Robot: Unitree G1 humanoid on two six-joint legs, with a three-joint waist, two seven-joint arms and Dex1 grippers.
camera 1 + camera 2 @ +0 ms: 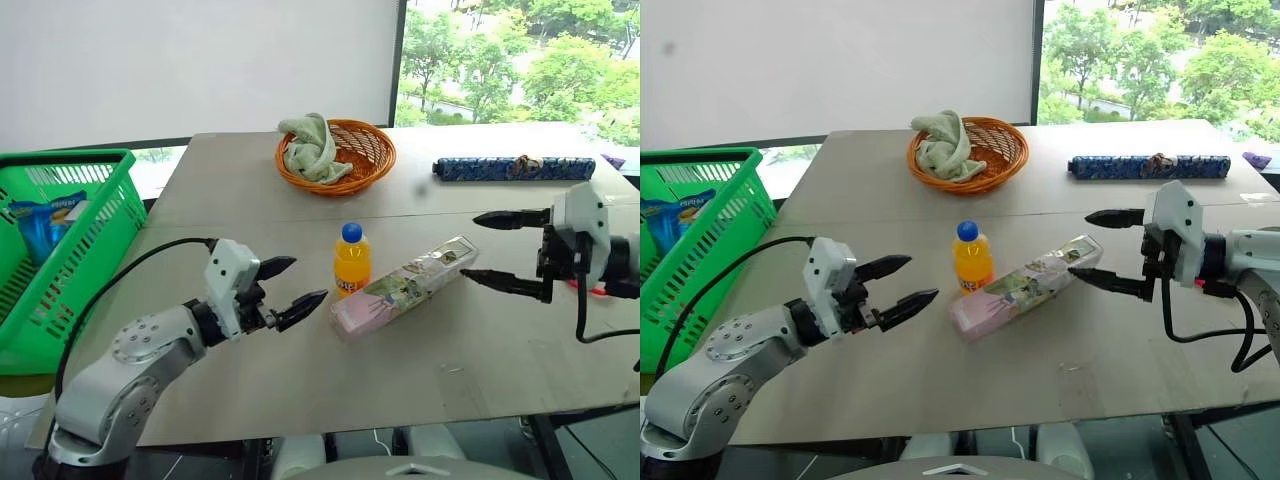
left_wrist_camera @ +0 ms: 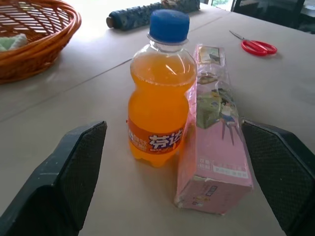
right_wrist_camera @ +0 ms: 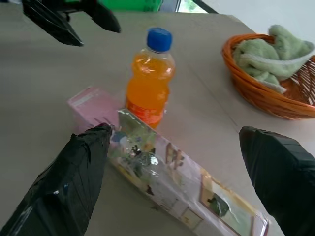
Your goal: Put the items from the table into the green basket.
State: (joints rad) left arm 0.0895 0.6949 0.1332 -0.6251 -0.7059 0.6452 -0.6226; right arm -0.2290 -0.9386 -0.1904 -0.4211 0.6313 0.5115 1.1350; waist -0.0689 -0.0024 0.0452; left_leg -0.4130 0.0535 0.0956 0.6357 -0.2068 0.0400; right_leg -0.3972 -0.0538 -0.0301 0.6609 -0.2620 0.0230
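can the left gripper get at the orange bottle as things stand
Probably yes: the left gripper is open and faces the orange bottle across bare table. The pink pack sits close on the bottle's right side.

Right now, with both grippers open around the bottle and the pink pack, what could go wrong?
The orange drink bottle stands upright right against the floral pink pack, so a left gripper closing on either may tip the bottle. The right gripper sits at the pack's far end; both pulling on it could twist it. The green basket is off the table's left edge, so a carry could drop short.
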